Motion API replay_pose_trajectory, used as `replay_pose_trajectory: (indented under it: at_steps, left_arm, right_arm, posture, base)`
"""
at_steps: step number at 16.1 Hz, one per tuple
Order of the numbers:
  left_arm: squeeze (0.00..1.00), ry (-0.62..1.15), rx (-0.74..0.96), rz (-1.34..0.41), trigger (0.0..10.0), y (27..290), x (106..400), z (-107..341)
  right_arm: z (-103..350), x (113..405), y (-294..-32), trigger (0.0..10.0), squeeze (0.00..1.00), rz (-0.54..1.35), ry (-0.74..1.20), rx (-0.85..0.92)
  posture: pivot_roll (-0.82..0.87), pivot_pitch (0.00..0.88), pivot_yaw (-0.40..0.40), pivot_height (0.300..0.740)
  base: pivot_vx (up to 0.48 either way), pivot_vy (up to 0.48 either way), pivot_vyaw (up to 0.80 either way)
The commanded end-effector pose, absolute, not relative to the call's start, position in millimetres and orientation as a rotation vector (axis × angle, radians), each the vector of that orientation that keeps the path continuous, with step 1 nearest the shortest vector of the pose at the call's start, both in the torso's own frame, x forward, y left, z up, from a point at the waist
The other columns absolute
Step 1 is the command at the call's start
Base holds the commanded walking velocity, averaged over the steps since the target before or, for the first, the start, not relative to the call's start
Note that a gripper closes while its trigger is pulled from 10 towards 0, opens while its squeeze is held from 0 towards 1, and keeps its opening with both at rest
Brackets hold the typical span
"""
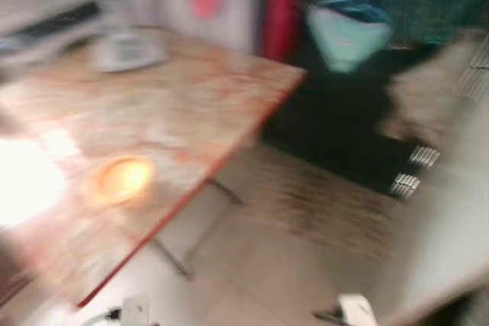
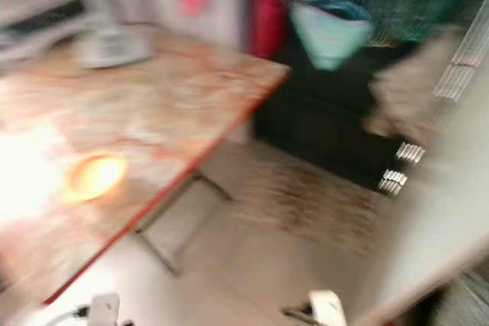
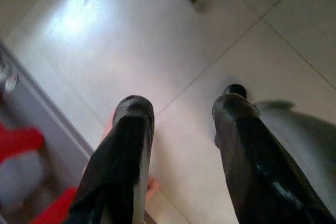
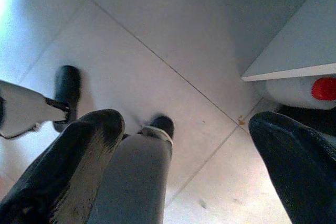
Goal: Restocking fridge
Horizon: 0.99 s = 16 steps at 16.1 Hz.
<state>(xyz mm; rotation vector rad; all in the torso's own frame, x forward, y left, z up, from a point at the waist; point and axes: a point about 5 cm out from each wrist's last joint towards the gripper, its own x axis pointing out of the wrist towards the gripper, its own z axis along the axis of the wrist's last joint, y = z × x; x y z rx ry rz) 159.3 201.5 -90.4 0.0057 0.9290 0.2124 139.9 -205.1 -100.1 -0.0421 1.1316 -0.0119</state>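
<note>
The head views are blurring, which suggests the robot is walking or turning. An orange, round item [image 1: 122, 178], too smeared to identify, is sitting on the reddish, marbled folding surface [image 1: 191, 104], well short of a pale stand [image 1: 126, 51] at its far end. Both arms are hanging low over the pale tiled floor [image 3: 173, 40], likely idle for travel. The left gripper [image 3: 181, 129] and right gripper [image 4: 184, 129] are spread, carrying nothing. A white door panel [image 4: 294, 51] is standing beside a white, red-capped jug [image 4: 302, 90], possibly fridge stock.

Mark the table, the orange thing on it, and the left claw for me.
table [image 1: 229, 104], left eye view, bare top toward its far corner.
orange thing [image 1: 122, 179], left eye view, its blurred middle; cannot tell what it is.
left claw [image 3: 181, 124], left wrist view, midway between its fingertips, over the tiled floor.
</note>
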Motion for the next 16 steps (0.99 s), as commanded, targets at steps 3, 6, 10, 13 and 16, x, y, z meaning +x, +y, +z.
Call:
replay_pose_trajectory:
  at_steps: [3,6,10,13,16]
  left_arm:
    - [0.0,0.943,0.033,0.222,10.0,208,156,-91]
    - [0.0,0.944,0.037,0.222,10.0,208,156,-91]
    - [0.0,0.934,0.057,0.211,10.0,208,156,-90]
    - [0.0,0.779,0.097,0.29,10.0,218,170,-77]
    - [0.0,0.564,0.142,0.384,10.0,229,184,-57]
  right_arm:
    - [-98,147,-199,10.0,0.0,0.014,1.115,-0.048]
    - [-99,147,-199,10.0,0.0,0.019,1.117,-0.05]
    - [-99,145,-198,10.0,0.0,0.02,1.123,-0.039]
    - [-100,143,-198,10.0,0.0,0.031,1.126,-0.045]
    - [-100,143,-199,10.0,0.0,0.038,1.128,-0.049]
  posture:
    - [0.01,0.047,0.018,0.74]
    - [0.02,0.04,0.02,0.74]
    - [0.02,0.022,0.025,0.74]
    - [0.02,0.007,0.031,0.74]
    - [0.03,0.0,0.034,0.74]
  base:
    - [0.0,0.0,0.8]
    - [0.0,0.0,0.8]
    - [0.0,0.0,0.6]
    - [0.0,0.0,0.0]
    - [0.0,0.0,0.0]
